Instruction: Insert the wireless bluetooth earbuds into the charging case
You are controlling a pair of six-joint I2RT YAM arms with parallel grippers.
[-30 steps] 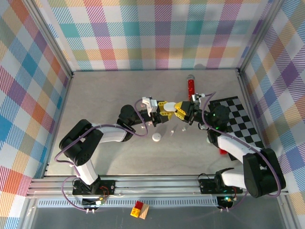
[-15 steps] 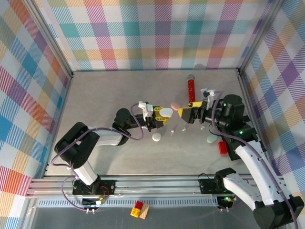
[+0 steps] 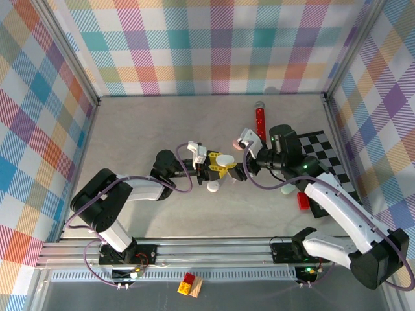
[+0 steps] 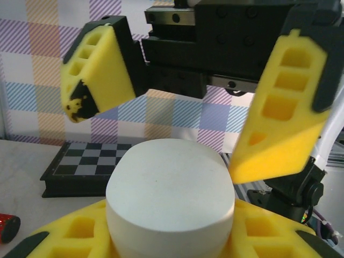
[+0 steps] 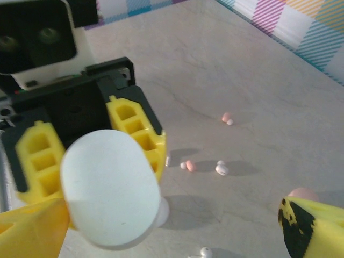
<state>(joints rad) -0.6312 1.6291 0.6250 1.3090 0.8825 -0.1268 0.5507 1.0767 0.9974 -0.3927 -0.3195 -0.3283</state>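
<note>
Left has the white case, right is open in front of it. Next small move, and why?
The left gripper grips the white case, which looks closed. The right gripper stands open to either side of it, and the earbuds lie loose on the table. So probably ease the right gripper forward and close it on the case's free upper end, to start working the lid open.

Your overhead camera sits high behind the near edge of the desk (image 3: 130, 136) and looks down on all of it from far off. Your left wrist camera looks level and very close at the right end effector (image 4: 166, 134), high in its frame. Your right wrist camera tilts down, close on the left end effector (image 5: 91, 156) at lower left. All three views share the white case (image 3: 225, 159).
</note>
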